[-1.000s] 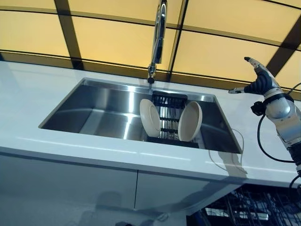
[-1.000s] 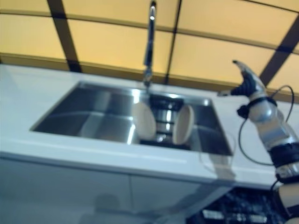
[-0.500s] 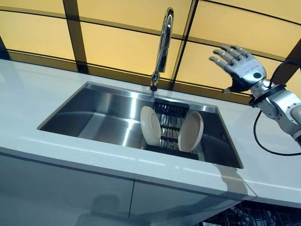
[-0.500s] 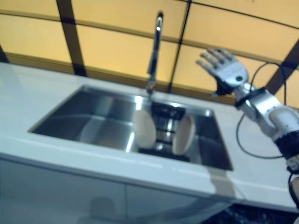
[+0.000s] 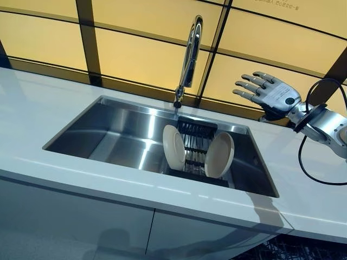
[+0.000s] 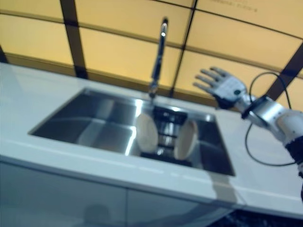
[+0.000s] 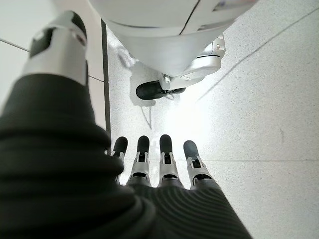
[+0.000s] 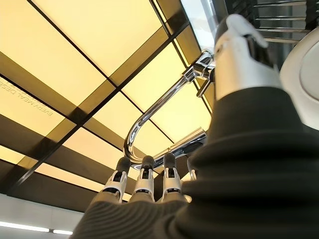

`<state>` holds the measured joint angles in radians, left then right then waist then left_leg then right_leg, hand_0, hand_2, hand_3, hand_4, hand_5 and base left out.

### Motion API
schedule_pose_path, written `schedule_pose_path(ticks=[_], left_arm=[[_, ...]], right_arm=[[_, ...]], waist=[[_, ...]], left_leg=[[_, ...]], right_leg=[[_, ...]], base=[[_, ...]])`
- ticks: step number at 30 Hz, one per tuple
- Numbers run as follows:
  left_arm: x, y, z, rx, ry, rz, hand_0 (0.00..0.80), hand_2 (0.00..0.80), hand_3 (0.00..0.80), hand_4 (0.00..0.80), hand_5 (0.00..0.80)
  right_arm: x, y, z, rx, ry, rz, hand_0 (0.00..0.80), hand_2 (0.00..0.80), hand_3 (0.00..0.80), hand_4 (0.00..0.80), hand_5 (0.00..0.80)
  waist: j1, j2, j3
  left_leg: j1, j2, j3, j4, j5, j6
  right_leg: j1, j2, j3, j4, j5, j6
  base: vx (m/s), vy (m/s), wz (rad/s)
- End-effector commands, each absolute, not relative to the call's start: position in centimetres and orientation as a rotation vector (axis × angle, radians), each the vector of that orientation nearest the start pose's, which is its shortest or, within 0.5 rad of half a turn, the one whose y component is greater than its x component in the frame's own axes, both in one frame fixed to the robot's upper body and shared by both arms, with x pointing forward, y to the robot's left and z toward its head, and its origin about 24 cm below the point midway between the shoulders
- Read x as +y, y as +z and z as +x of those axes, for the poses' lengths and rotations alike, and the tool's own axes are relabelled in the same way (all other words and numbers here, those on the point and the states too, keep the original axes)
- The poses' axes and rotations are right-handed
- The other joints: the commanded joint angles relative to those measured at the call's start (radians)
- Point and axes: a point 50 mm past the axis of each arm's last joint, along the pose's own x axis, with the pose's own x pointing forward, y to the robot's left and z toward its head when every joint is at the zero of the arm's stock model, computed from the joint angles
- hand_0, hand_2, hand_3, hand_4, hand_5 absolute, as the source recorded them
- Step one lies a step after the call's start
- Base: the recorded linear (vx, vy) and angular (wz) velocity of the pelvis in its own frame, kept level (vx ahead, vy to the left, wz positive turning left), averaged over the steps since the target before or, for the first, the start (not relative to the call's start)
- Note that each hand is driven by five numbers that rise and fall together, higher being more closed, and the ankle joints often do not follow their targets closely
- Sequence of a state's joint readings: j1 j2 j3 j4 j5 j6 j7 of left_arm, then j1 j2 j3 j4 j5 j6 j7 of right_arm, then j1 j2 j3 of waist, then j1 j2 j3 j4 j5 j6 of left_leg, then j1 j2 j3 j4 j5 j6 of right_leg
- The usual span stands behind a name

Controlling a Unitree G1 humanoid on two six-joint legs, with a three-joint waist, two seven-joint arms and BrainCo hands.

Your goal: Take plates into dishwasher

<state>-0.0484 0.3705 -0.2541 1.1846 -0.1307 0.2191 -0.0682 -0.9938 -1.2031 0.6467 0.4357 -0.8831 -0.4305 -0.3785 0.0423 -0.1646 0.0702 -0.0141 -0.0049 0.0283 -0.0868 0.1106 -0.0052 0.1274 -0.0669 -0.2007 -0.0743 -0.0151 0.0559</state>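
Two cream plates (image 5: 174, 147) (image 5: 219, 155) stand on edge in a black rack (image 5: 195, 146) inside the steel sink (image 5: 108, 130), below the faucet (image 5: 189, 51). The right robot hand (image 5: 269, 93) hovers above the table (image 5: 38, 103) at the sink's far right corner, fingers spread and holding nothing. The left robot hand (image 7: 158, 169) hangs released over the floor (image 7: 259, 99); no writing is legible.

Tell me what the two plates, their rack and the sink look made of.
Plates: cream, smooth, probably ceramic, possibly melamine. Rack: dark slatted bars, likely plastic or coated wire. Sink: brushed stainless steel, streaked reflections.
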Motion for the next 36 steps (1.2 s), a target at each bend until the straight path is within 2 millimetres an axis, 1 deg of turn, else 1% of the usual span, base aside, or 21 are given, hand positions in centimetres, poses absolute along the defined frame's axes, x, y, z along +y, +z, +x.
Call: schedule_pose_path(ticks=[1,8,13,17,23,33,36], left_arm=[[28.1,-14.7,9.5,1.378,0.047,0.366,0.0,0.0,0.0,0.0,0.0],[28.0,-14.8,9.1,1.382,0.052,0.347,0.0,0.0,0.0,0.0,0.0],[27.9,-14.9,8.9,1.384,0.057,0.343,0.0,0.0,0.0,0.0,0.0],[27.8,-14.9,8.8,1.381,0.059,0.337,0.0,0.0,0.0,0.0,0.0],[27.6,-15.0,8.6,1.378,0.057,0.323,0.0,0.0,0.0,0.0,0.0],[27.4,-15.2,8.0,1.39,0.055,0.311,0.0,0.0,0.0,0.0,0.0],[27.4,-15.2,8.0,1.39,0.054,0.308,0.0,0.0,0.0,0.0,0.0]], right_arm=[[-25.5,28.0,32.8,-0.843,0.065,-2.168,0.0,0.0,0.0,0.0,0.0],[-24.8,26.7,32.6,-0.845,0.174,-2.185,0.0,0.0,0.0,0.0,0.0],[-24.6,26.2,32.6,-0.825,0.21,-2.171,0.0,0.0,0.0,0.0,0.0],[-24.5,25.4,32.5,-0.816,0.247,-2.16,0.0,0.0,0.0,0.0,0.0],[-23.8,24.2,32.4,-0.811,0.324,-2.161,0.0,0.0,0.0,0.0,0.0],[-23.7,23.0,32.2,-0.8,0.363,-2.148,0.0,0.0,0.0,0.0,0.0],[-23.4,22.8,32.2,-0.807,0.377,-2.146,0.0,0.0,0.0,0.0,0.0]], waist=[[0.033,-0.004,-0.032],[0.033,0.002,-0.029],[0.035,0.003,-0.026],[0.036,0.006,-0.022],[0.037,0.013,-0.017],[0.04,0.019,-0.007],[0.041,0.022,-0.001]], left_leg=[[0.069,0.01,0.019,0.0,-0.11,0.005],[0.069,0.009,0.02,0.0,-0.111,0.002],[0.066,0.01,0.019,0.0,-0.11,0.0],[0.064,0.011,0.019,0.0,-0.109,-0.003],[0.062,0.01,0.02,0.0,-0.109,-0.004],[0.055,0.012,0.017,0.0,-0.106,-0.008],[0.051,0.013,0.017,0.0,-0.104,-0.011]], right_leg=[[-0.092,-0.052,0.013,0.015,0.133,0.118],[-0.088,-0.052,0.01,0.009,0.13,0.116],[-0.086,-0.051,0.007,0.003,0.128,0.114],[-0.085,-0.052,0.003,0.001,0.126,0.112],[-0.084,-0.053,0.0,0.001,0.119,0.109],[-0.084,-0.053,-0.006,-0.002,0.115,0.106],[-0.086,-0.052,-0.007,-0.004,0.114,0.105]], base=[[0.0,0.0,0.0],[0.0,0.0,0.0],[0.0,0.0,0.0],[0.0,0.0,0.0],[0.0,0.0,0.0],[0.0,0.0,0.0],[0.0,0.0,0.0]])
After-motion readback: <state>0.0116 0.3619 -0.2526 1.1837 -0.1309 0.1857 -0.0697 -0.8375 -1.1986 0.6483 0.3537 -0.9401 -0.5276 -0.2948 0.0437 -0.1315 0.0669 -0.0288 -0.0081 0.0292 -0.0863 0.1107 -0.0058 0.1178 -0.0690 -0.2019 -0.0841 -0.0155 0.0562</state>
